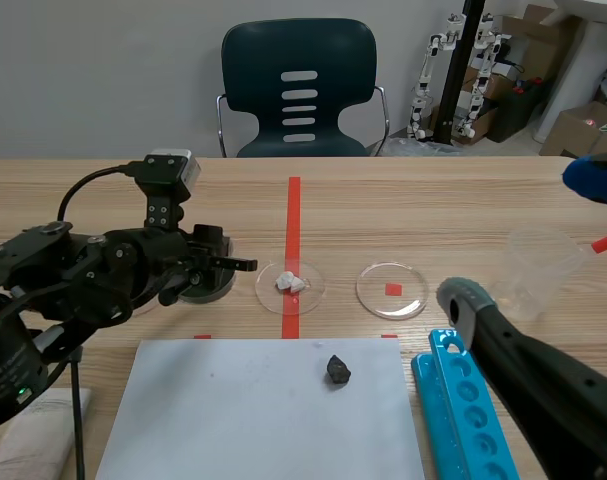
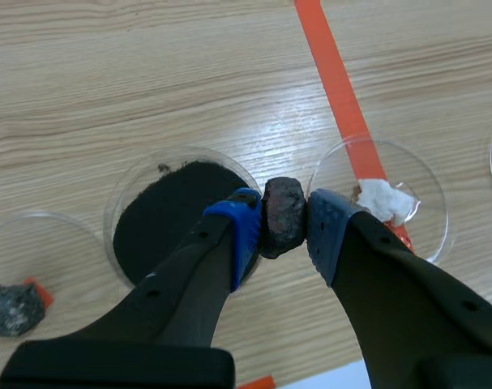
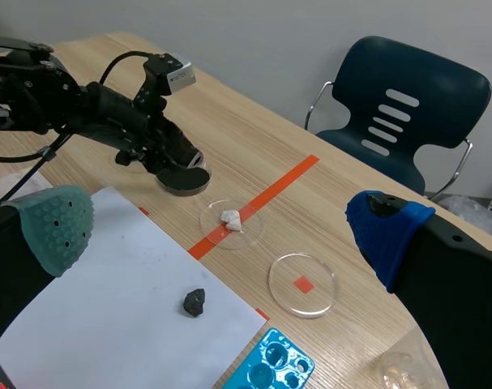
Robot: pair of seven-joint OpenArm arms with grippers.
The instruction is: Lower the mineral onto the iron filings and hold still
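Left wrist view: the left gripper (image 2: 283, 220) is clamping the mineral (image 2: 283, 209) between its pads, beside the filings (image 2: 166, 212), at the dish (image 2: 109, 217) rim. The right gripper (image 3: 221, 231) is hanging wide open.

Wooden bench (image 1: 433, 200) carries: white sheet (image 1: 233, 410), dish of black powder (image 2: 116, 203), dish with white lump (image 1: 268, 290), empty dish (image 1: 378, 297), blue rack (image 1: 463, 410), clear cup (image 1: 538, 262).

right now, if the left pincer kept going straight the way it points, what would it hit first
The left pincer is shut on the mineral, which leads. It would probably touch the edge of the iron filings dish first, or the table just beside it; depth is unclear, so I can't say which.
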